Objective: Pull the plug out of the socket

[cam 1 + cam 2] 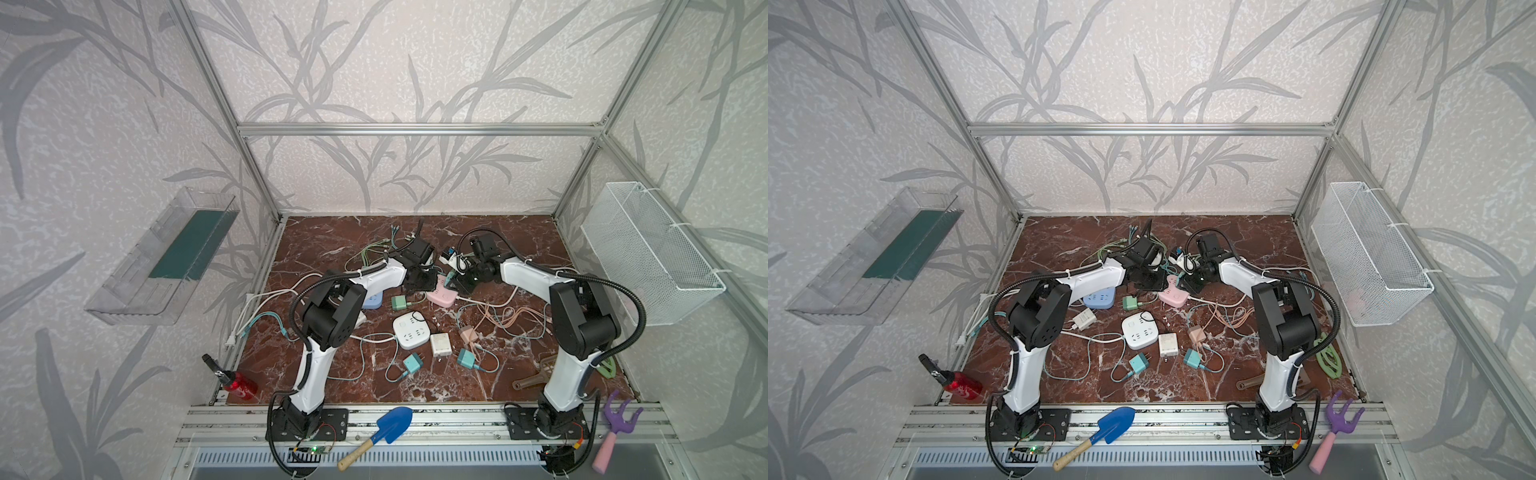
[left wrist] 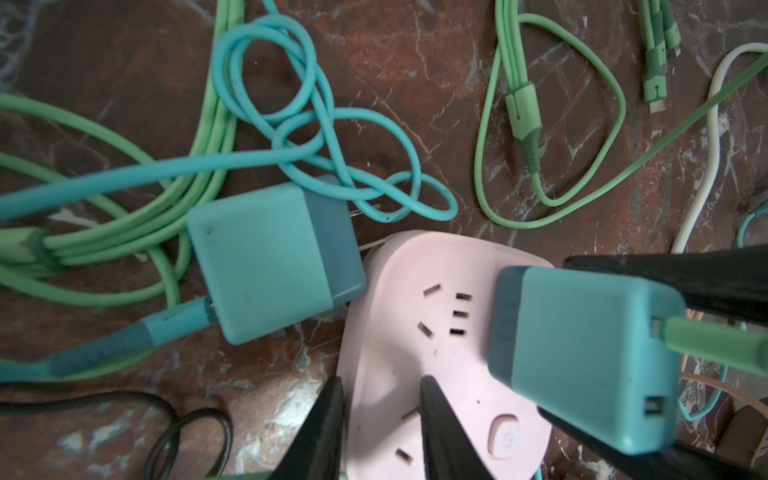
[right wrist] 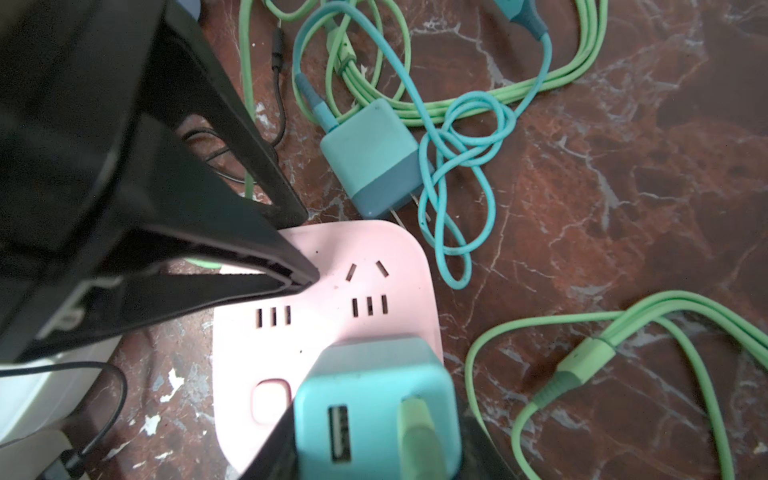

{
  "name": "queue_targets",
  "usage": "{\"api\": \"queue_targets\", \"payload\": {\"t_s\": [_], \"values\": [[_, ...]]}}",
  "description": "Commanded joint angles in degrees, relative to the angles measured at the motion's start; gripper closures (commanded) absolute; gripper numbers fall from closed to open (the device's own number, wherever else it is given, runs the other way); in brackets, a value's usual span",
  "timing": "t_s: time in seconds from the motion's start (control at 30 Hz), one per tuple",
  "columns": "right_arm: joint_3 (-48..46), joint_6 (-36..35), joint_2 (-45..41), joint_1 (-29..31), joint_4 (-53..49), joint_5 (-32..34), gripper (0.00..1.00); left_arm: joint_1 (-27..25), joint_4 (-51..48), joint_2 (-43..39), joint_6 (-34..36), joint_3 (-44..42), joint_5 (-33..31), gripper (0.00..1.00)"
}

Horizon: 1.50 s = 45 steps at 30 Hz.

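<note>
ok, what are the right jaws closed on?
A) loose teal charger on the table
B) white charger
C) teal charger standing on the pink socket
C: in the right wrist view the right gripper has its jaws on both sides of the teal charger standing on the pink socket; the second teal charger lies untouched on the table.

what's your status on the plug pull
left gripper shut on pink socket edge. right gripper shut on teal plug, not yet out. loose charger beside socket.
</note>
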Motion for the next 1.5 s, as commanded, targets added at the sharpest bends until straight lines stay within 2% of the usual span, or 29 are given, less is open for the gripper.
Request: {"api": "queue_targets", "payload": {"t_s": [0.0, 0.23, 0.4, 0.47, 0.73, 0.97, 1.13, 1.33, 1.47], "values": [[0.8, 2.1, -3.4, 0.2, 3.8, -3.7, 0.64, -0.6, -4.5, 2.5, 0.3, 1.3, -1.9, 0.68], [1.2, 2.3, -3.4, 0.3, 3.4, -2.1, 0.65, -0.8, -5.4, 3.4, 0.4, 1.7, -2.5, 0.68], [3.2, -1.8, -1.8, 2.7, -0.7, 6.4, 0.67, -1.0, -5.7, 3.8, 0.4, 1.9, -3.2, 0.68], [4.2, -2.4, -0.9, 3.5, -2.7, 7.9, 0.66, -1.1, -5.7, 4.1, 0.3, 2.1, -3.2, 0.68], [6.6, -0.6, 0.8, 3.5, -4.8, 7.5, 0.67, -1.7, -6.9, 4.6, 1.0, 2.8, -4.5, 0.68], [8.1, 3.9, 0.6, 3.2, -4.6, 7.4, 0.67, -1.8, -7.0, 4.9, 1.0, 2.4, -5.2, 0.68], [7.3, 7.7, 0.1, 1.1, -2.5, 4.3, 0.68, -1.8, -7.0, 4.7, 1.0, 1.8, -5.5, 0.68], [7.3, 8.1, -0.2, 1.0, -2.7, 3.2, 0.68, -1.9, -7.2, 4.9, 1.9, 1.7, -5.8, 0.69], [6.8, 5.5, -0.5, 2.0, -2.9, 6.5, 0.69, -1.9, -7.1, 4.9, 2.0, 1.3, -5.8, 0.69]]}}
